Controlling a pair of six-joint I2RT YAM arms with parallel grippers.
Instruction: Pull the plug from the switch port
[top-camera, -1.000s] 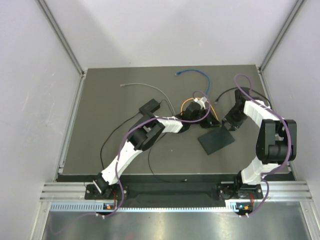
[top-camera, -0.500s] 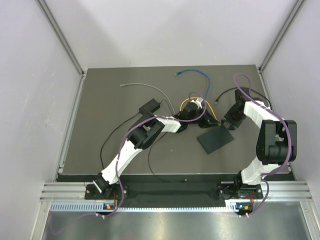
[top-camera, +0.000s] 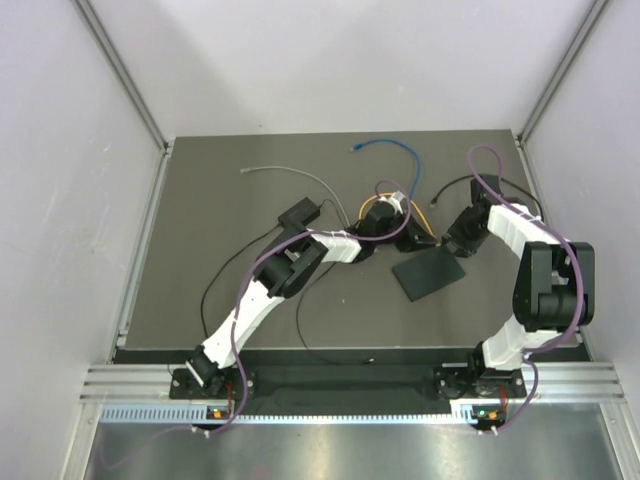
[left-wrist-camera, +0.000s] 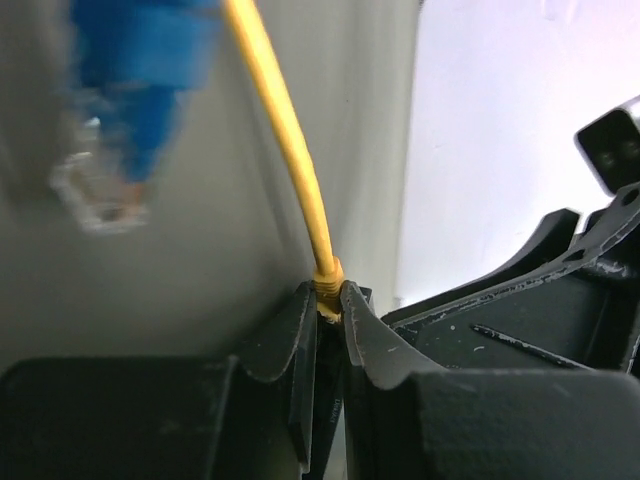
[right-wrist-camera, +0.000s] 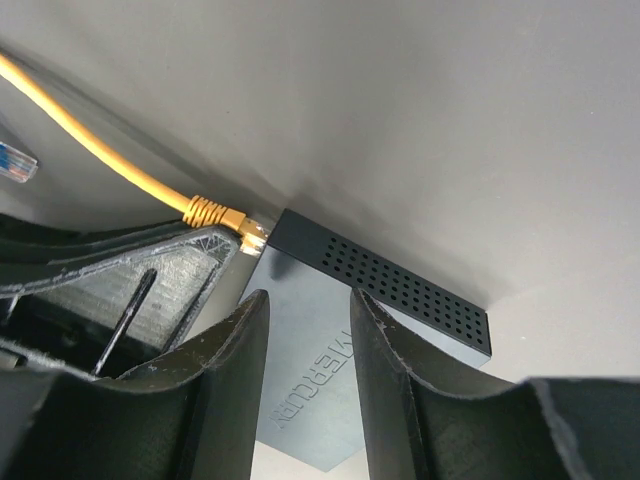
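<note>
Since the left gripper (left-wrist-camera: 328, 298) has its jaws pinched tight on the ribbed yellow boot of the plug (left-wrist-camera: 328, 276), I read that arm as the puller. A hold right behind the connector puts the tug on the plug body rather than on the yellow cord (left-wrist-camera: 275, 120).

My right gripper (right-wrist-camera: 306, 302) sits with its jaws a narrow way apart and nothing between them. Through the gap I see the top face of the flat black switch box (right-wrist-camera: 300, 370). I judge it is there to pin the box to the table (right-wrist-camera: 450, 120) while the other arm draws away, though I cannot tell whether the fingers touch it.

The switch port (right-wrist-camera: 268, 238) is at the box's corner in the right wrist view, beside the perforated side wall. The plug looks small, its clear tip butted against that end face. Whether it is seated or just free I cannot make out. A loose blue connector (left-wrist-camera: 110, 140) lies near.
</note>
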